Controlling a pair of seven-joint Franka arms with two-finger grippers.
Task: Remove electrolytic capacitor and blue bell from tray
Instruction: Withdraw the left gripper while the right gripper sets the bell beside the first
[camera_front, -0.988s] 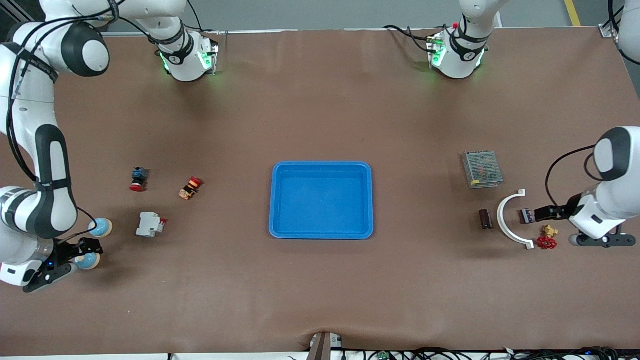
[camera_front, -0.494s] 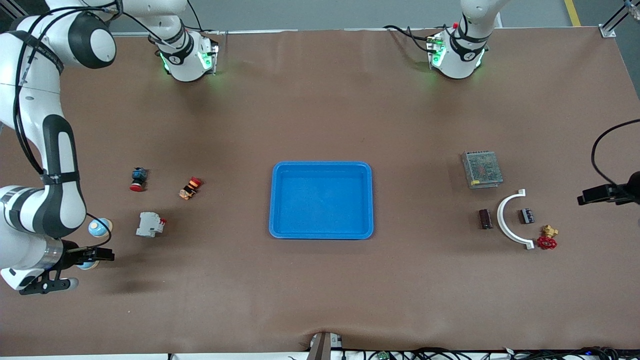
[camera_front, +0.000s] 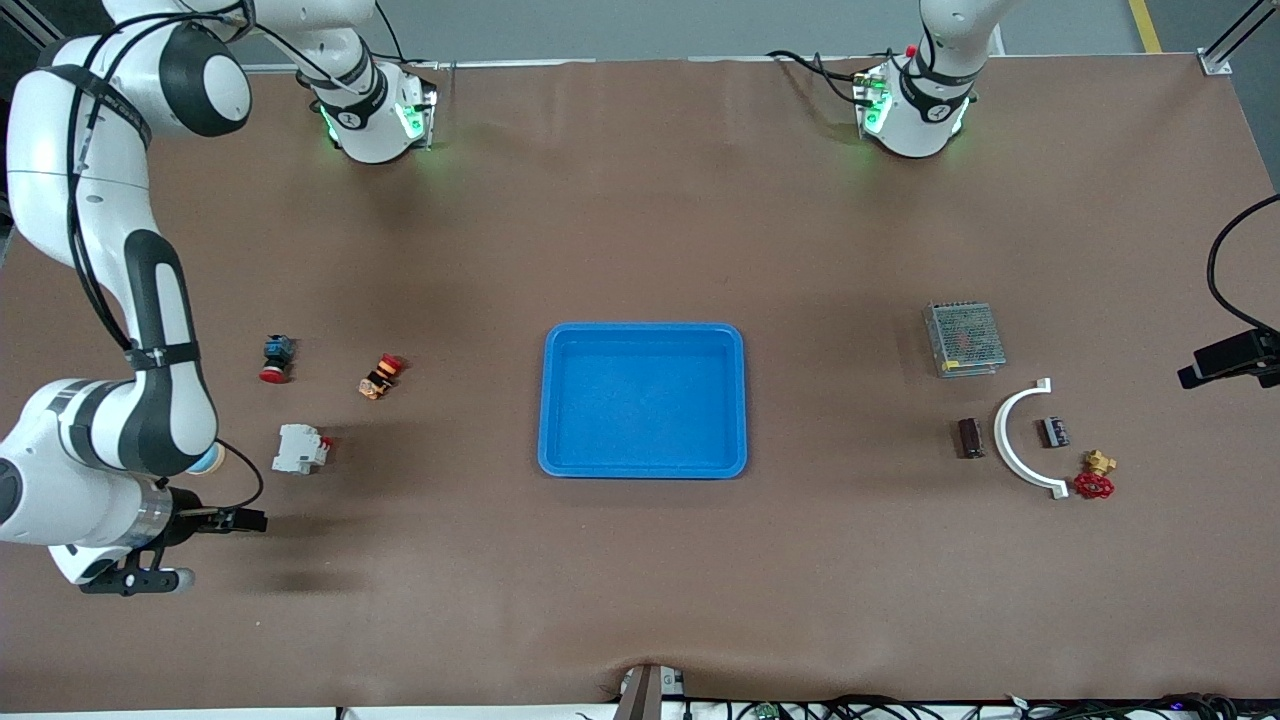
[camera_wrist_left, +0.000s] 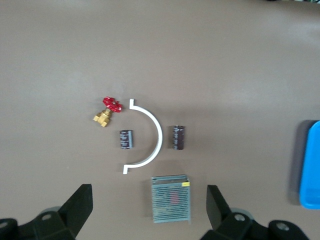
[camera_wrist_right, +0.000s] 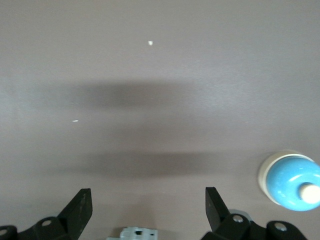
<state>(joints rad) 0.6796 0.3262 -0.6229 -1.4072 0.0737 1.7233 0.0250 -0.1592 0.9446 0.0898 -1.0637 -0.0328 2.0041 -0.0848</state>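
Two dark cylindrical capacitors (camera_front: 970, 437) (camera_front: 1055, 431) lie either side of a white arc at the left arm's end; they also show in the left wrist view (camera_wrist_left: 179, 137) (camera_wrist_left: 125, 139). A blue-and-cream bell (camera_wrist_right: 290, 181) stands on the table in the right wrist view; in the front view only a sliver of a bell (camera_front: 213, 461) shows beside the right arm. My left gripper (camera_wrist_left: 148, 210) is open and empty, high over the grey power supply, at the front view's edge (camera_front: 1225, 358). My right gripper (camera_front: 245, 520) (camera_wrist_right: 147, 207) is open and empty over bare table beside the white breaker.
A blue tray (camera_front: 548, 400) sits mid-table. A grey power supply (camera_front: 964, 338), white arc (camera_front: 1010, 440) and red-handled brass valve (camera_front: 1095, 478) lie by the capacitors. A white breaker (camera_front: 298, 448) and two push buttons (camera_front: 276, 358) (camera_front: 380, 376) lie at the right arm's end.
The left gripper has lifted away from the capacitor, empty, toward the view's edge. The right gripper has moved off the bells toward the table's middle, empty, and its arm now covers them.
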